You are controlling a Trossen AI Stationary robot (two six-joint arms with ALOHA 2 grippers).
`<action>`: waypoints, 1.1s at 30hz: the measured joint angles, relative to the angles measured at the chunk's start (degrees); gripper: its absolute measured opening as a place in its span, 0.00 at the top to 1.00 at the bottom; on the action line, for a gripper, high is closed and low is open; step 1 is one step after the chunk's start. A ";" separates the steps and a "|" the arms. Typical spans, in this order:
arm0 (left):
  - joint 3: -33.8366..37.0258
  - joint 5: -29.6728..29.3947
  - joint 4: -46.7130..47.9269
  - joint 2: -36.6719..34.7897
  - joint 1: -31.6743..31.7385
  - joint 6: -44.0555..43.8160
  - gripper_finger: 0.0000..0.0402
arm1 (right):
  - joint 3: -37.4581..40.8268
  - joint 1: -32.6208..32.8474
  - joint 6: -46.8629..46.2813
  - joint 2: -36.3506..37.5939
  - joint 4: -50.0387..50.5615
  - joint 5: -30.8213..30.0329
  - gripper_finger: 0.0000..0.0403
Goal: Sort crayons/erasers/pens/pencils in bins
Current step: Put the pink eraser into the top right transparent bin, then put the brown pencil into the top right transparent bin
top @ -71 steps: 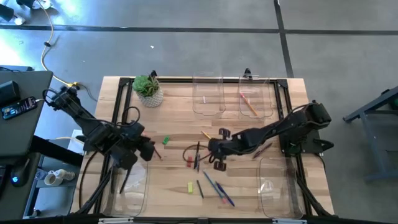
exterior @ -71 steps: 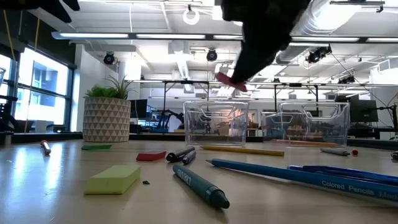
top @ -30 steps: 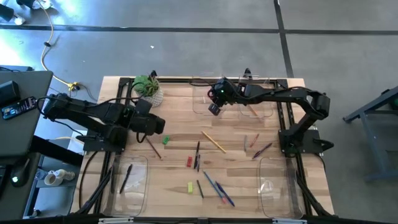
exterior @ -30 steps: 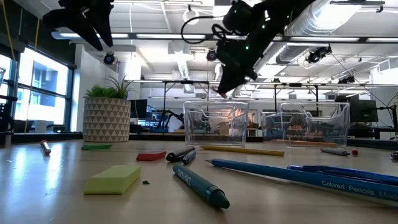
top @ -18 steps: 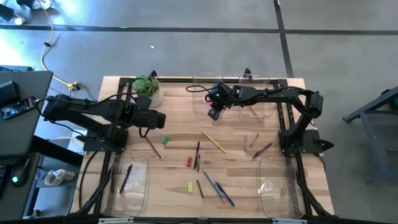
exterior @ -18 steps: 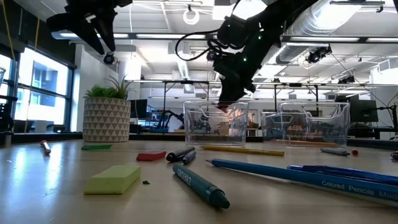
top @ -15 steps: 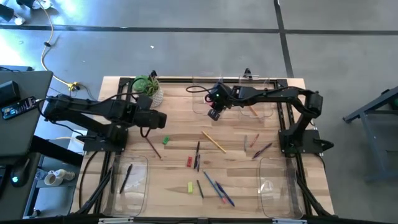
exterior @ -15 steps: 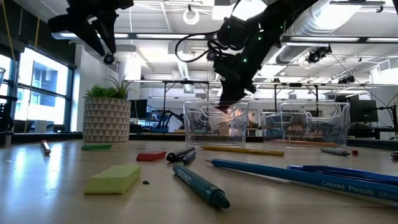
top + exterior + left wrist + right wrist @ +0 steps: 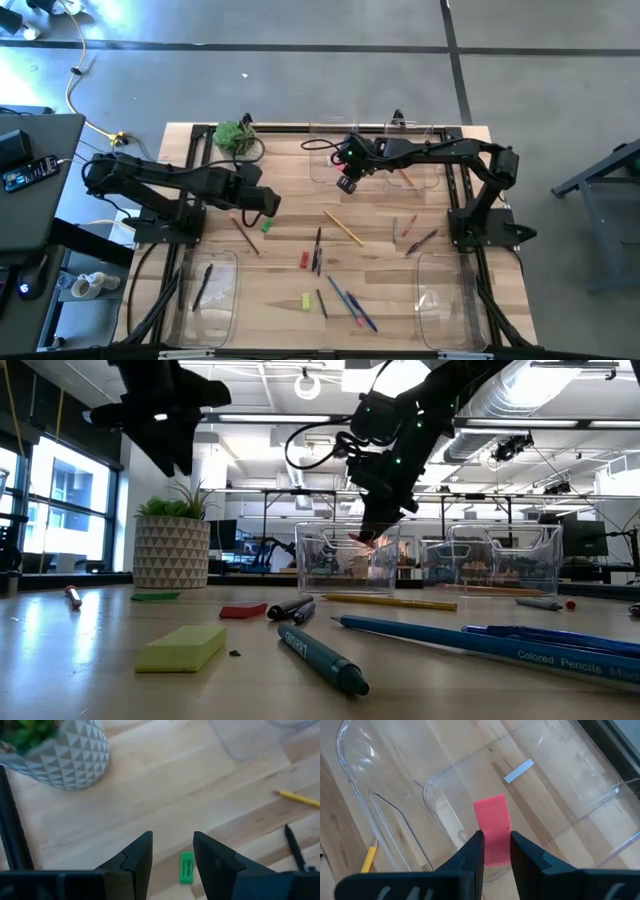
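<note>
Presently, contents of the wooden desk [image 9: 290,240], listed by clock position from its centre in the high view.

Right claw [image 9: 492,851]: at 12 o'clock, over the near end of the clear bin [image 9: 333,152]; its jaws stand narrow and pinch a pink eraser [image 9: 492,837], which hangs above that bin's floor. A small pale strip [image 9: 518,771] lies inside the bin. In the low view the eraser shows as a red spot at the bin's rim.

Second bin [image 9: 412,156]: at 1 o'clock, just beside the first; it holds an orange-tan pencil [image 9: 401,168].

Left claw [image 9: 171,852]: at 9 o'clock, fingers parted and holding nothing, directly above a green eraser [image 9: 186,867], which lies flat on the desk.

Potted plant [image 9: 233,136]: at 10 o'clock, in a white faceted pot [image 9: 65,755].

Left near bin [image 9: 208,290]: at 8 o'clock, with one dark pen [image 9: 202,286] inside.

Right near bin [image 9: 440,300]: at 4 o'clock; contents cannot be told.

Loose items on the desk:
- yellow pencil [image 9: 343,227], at centre, lying diagonally;
- red eraser [image 9: 304,260], at 6 o'clock, just beside a dark pen [image 9: 318,250];
- yellow-green eraser [image 9: 305,301], at 6 o'clock, nearer the desk edge;
- a blue coloured pencil and a blue pen, at 5 o'clock, close together;
- a brown stick [image 9: 244,236], at 8 o'clock, near the green eraser;
- short sticks [image 9: 415,238], at 3 o'clock, colours hard to tell.
</note>
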State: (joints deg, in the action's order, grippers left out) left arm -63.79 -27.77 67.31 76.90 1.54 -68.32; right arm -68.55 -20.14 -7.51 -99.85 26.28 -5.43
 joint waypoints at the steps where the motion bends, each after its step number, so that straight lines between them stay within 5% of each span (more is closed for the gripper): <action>1: 0.00 0.75 0.02 0.61 0.00 -0.01 0.67 | 0.00 0.00 0.02 0.00 0.02 0.00 0.84; 16: -0.02 9.64 0.13 5.65 -3.10 -4.63 0.67 | -0.53 -0.11 0.04 0.04 1.23 -0.33 0.62; 33: 3.09 9.03 3.58 5.60 -9.46 -16.47 0.67 | -13.87 -0.09 3.49 0.17 16.78 1.07 0.61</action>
State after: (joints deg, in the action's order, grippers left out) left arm -60.70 -18.74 70.89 82.50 -7.92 -84.79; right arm -82.43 -20.23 -4.02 -99.68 43.06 -4.36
